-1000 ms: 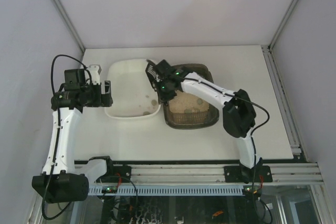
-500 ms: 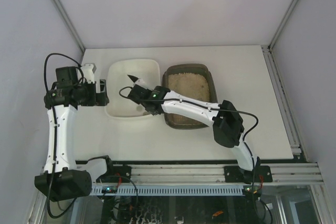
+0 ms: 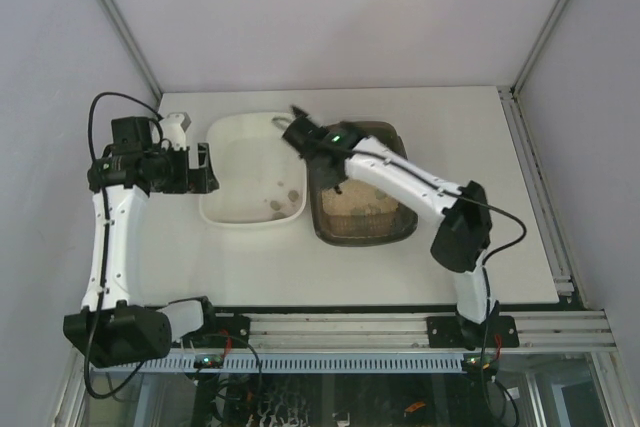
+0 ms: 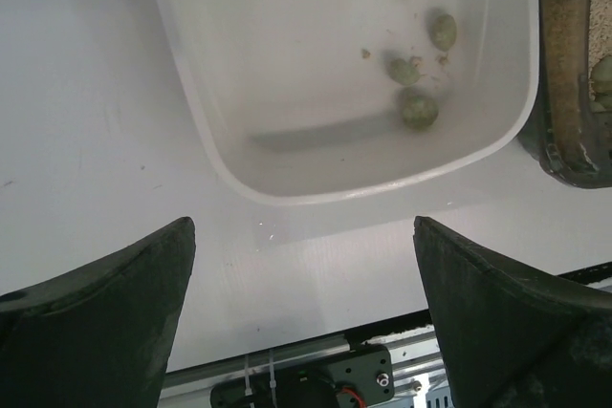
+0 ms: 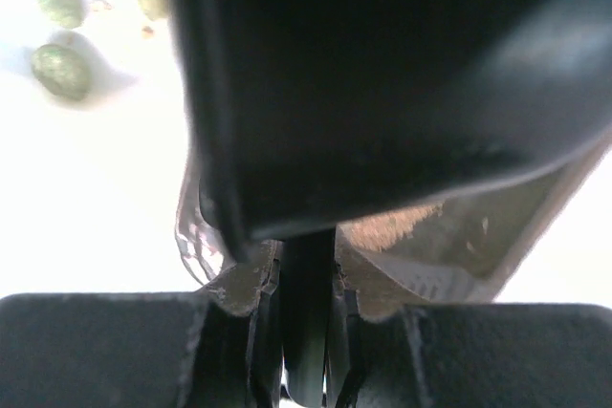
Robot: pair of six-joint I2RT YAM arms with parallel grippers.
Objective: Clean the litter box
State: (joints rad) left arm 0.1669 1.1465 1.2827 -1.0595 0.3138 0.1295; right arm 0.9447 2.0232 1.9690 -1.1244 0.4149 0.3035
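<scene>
While looking down from above, finds the dark brown-grey rounded-rectangular plastic litter box (image 3: pixel 362 239) flat on the white table (image 3: pixel 450 127), right of centre, with beige granular litter (image 3: pixel 355 209) inside and the right arm stretched across it. Finds a white rounded-rectangular plastic tray (image 3: pixel 240 162) just beside its left rim, too close to tell touching from apart. Shows a few small grey-green clumps (image 4: pixel 417 108) and some crumbs on the tray's otherwise bare floor.

Puts the right claw (image 3: pixel 305 135) above the far left corner of the litter box, near the tray's far right corner. From the right wrist, shows that claw (image 5: pixel 306 303) pressed together on the thin handle of a black plastic scoop (image 5: pixel 382 74), with the broad dark blade filling most of the view, three clumps off to the upper left and a patch of beige-brown grains just below the blade.

Places the left claw (image 3: pixel 207 169) just off the tray's left side, above the table, holding nothing. From the left wrist, shows its two dark fingers (image 4: pixel 96 322) spread wide apart, with bare table between them and the tray beyond, and catches the litter box's rim (image 4: pixel 574 93) at the right edge.
</scene>
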